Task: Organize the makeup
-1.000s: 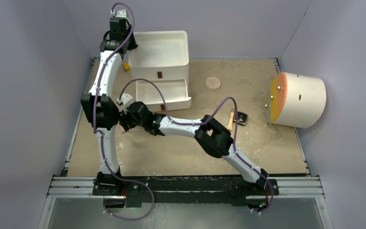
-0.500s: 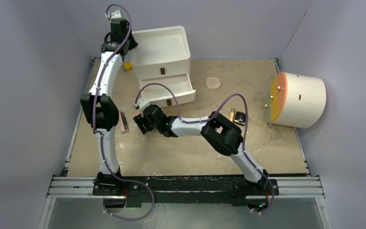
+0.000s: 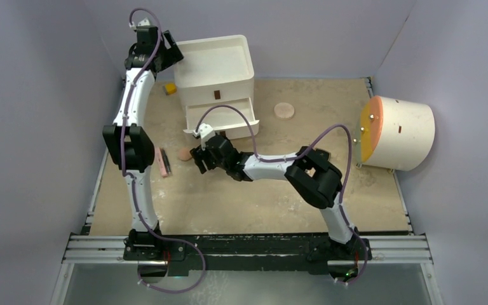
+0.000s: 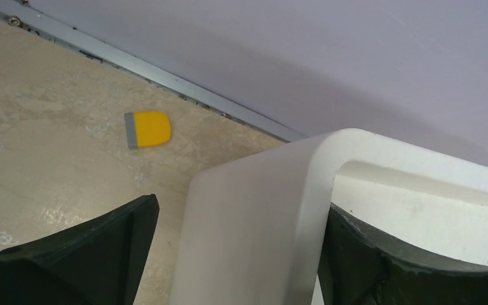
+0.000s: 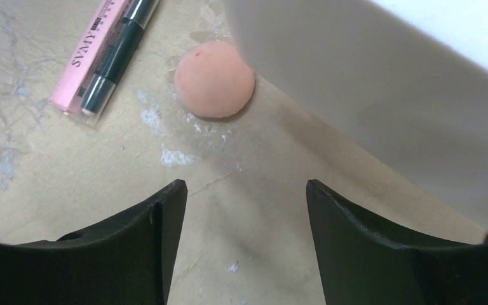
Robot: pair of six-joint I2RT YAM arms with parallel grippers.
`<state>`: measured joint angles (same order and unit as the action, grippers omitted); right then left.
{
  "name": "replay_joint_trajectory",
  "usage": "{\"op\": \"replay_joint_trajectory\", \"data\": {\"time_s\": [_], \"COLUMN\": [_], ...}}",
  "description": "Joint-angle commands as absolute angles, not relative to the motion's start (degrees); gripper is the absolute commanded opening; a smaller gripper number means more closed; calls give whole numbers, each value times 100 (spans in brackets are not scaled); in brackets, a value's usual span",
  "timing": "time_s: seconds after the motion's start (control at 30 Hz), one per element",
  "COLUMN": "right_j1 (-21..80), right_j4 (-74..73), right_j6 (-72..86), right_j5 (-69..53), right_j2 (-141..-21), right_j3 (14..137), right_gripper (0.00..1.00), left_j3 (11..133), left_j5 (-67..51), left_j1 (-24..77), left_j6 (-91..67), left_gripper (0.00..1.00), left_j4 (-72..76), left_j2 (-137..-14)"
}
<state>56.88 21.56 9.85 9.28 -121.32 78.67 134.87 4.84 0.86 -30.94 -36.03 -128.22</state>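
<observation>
My left pincer (image 4: 239, 206) is at the upper left of the overhead view. Its jaws are wide apart and astride the upper-left corner of the white drawer unit (image 3: 216, 63). One finger is over the inside of the top tray and the other is outside the wall with a gap showing, so it grips nothing. A small yellow block (image 4: 147, 129) lies on the desk (image 3: 229, 197) just beyond it.

My right pincer (image 5: 244, 187) hangs low over the desk near the middle of the overhead view, jaws apart with nothing between them. Ahead of it a round peach disc (image 5: 215, 79) lies flat just beside the unit's open bottom drawer (image 3: 222, 124). The pink-and-black stick (image 5: 105, 54) lies left of that disc, near it but apart. A second peach disc (image 3: 284, 110) lies on the desk right of the unit. The cream cylinder (image 3: 400, 132) with its orange face stands at the right edge.
</observation>
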Motion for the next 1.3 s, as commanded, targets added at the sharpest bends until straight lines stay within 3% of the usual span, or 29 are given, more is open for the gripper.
{"op": "replay_joint_trajectory", "data": {"time_s": [0.0, 0.23, 0.47, 0.6, 0.73, 0.93, 1.07, 1.27], "right_j1": [5687, 5686, 5685, 5624, 5208, 3786, 2816, 1871], "right_j4": [2601, 2590, 1839, 1134, 562, -1282, -1791, -1499], "right_j6": [733, 274, 46, -270, 350, 1951, 2541, 3046], "right_j5": [597, 274, 378, 1561, 2791, 3495, 3055, 2007], "right_j2": [-11388, -9811, -8252, -7448, -6860, -6434, -6519, -7478], "right_j3": [7519, 6562, 6188, 6332, 6382, 6310, 5924, 5479], "right_gripper": [73, 74, 76, 77, 83, 86, 87, 84], "left_j3": [13527, 13252, 10307, 9009, 8132, 7835, 7708, 7798], "left_j5": [496, 665, 1211, 1064, 587, 1233, 1505, 1911], "left_j1": [0, -204, -219, -230, -227, 114, 149, 100], "left_j6": [-2799, -2202, -1853, -2124, -2504, -2998, -3207, -3054], "left_gripper": [89, 90, 91, 92, 91, 87, 76, 75], "left_j4": [-4018, -4204, -3736, -3576, -3353, -3599, -3583, -3935], "left_j2": [-12383, -11291, -9130, -8469, -8524, -9435, -9741, -9655]}}
